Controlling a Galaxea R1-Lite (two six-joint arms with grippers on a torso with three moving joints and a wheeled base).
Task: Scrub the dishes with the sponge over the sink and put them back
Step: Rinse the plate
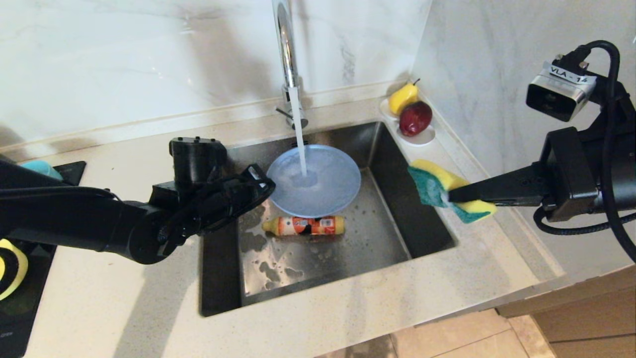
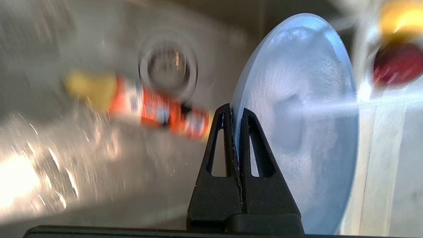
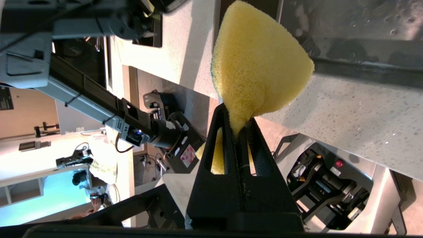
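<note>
The grey-blue plate (image 1: 314,180) hangs over the sink (image 1: 377,238), water from the faucet (image 1: 287,54) striking its middle; the left gripper (image 1: 262,178) is clamped tight on its near rim, reaching in from the left; the right gripper (image 1: 454,195) pinches the sponge (image 1: 437,186) hard, holding it above the sink's right edge, well apart from the plate; an orange detergent bottle (image 1: 304,225) lies on its side in the wet basin below; a white dish of fruit (image 1: 415,130) sits in the far corner of the surface (image 1: 124,298).
</note>
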